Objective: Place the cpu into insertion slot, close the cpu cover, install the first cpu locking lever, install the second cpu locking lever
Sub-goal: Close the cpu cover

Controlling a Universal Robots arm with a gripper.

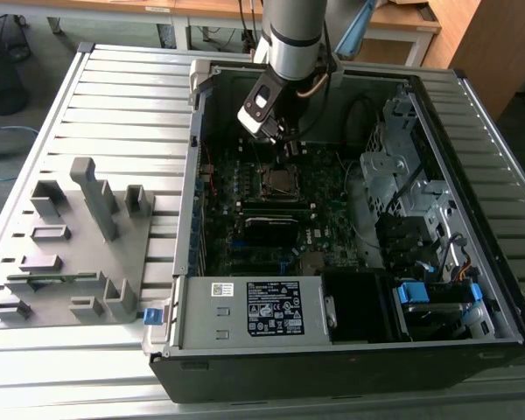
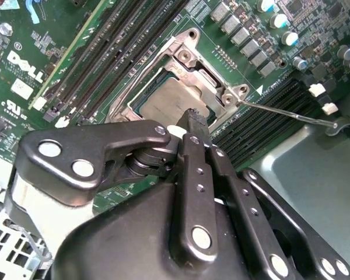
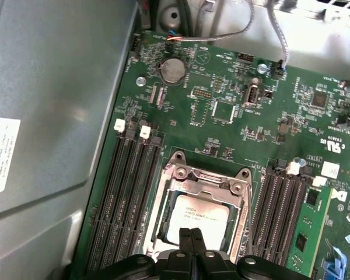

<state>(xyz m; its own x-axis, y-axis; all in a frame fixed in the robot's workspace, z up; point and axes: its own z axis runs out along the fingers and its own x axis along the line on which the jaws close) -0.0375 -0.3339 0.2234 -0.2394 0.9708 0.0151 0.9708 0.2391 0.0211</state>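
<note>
Black metal gripper (image 3: pixel 191 236) has its fingers pressed together with nothing between them, tips aimed down at the chip's edge. That looks like a pose for pushing, not grasping. Small flat square silver-grey cpu (image 3: pixel 201 217) sits in the square black insertion slot (image 1: pixel 265 182), right under the closed tips; can't tell if they touch. Thin silvery metal cpu cover (image 3: pixel 207 178) looks folded down around the chip. Thin wire locking lever (image 2: pixel 280 111) sticks out sideways, seemingly unlatched. Around it are the green motherboard (image 3: pixel 221 128), long black memory slots (image 3: pixel 128 192) on both sides, and the open grey computer case (image 1: pixel 185 210).
</note>
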